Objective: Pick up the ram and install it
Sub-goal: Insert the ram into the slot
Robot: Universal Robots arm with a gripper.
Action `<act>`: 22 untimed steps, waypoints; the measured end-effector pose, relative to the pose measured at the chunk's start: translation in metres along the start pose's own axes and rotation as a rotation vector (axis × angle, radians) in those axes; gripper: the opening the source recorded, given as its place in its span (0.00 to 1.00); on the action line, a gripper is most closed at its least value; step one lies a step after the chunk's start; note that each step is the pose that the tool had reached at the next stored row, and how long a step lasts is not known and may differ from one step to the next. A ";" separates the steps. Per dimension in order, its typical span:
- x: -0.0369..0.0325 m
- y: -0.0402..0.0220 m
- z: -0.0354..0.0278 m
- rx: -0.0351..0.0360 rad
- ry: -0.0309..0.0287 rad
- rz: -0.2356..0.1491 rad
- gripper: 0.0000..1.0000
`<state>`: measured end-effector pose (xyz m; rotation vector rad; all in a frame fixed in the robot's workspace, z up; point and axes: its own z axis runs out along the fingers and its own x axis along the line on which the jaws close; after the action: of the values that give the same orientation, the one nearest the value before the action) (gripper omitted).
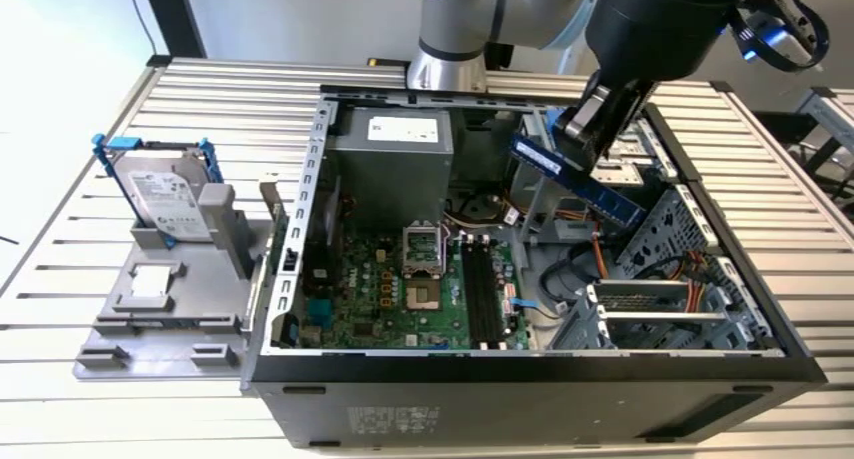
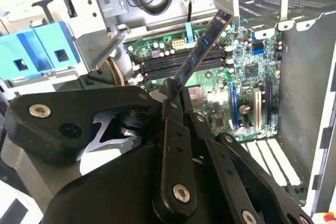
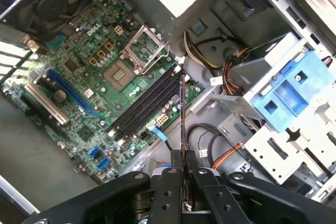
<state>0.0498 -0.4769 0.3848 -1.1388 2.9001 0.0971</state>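
One ram [image 1: 577,179] is clamped between the fingers [image 2: 171,129], which are closed on it. Below the fingers, dark slots [image 3: 144,103] on a green board [image 3: 100,45] are seen inside the open case [image 1: 534,389].

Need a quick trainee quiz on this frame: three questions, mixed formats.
1. True or false: the end effector grips the long thin blue ram stick above the open dark metal computer case.
2. The long black memory slots on the green motherboard are: A) all filled B) empty C) under a cover.
3. Fill in: the silver hard drive in a blue-handled frame stands on the exterior view's ____ of the case.
Key: 1 true; 2 B; 3 left.
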 end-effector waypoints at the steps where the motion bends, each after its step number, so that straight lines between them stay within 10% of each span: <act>1: 0.0000 0.0000 0.0000 0.0008 -0.0008 0.016 0.00; 22: 0.0000 0.0000 -0.0001 0.0145 -0.0155 0.317 0.00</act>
<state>0.0498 -0.4769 0.3849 -0.6637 3.0346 0.0893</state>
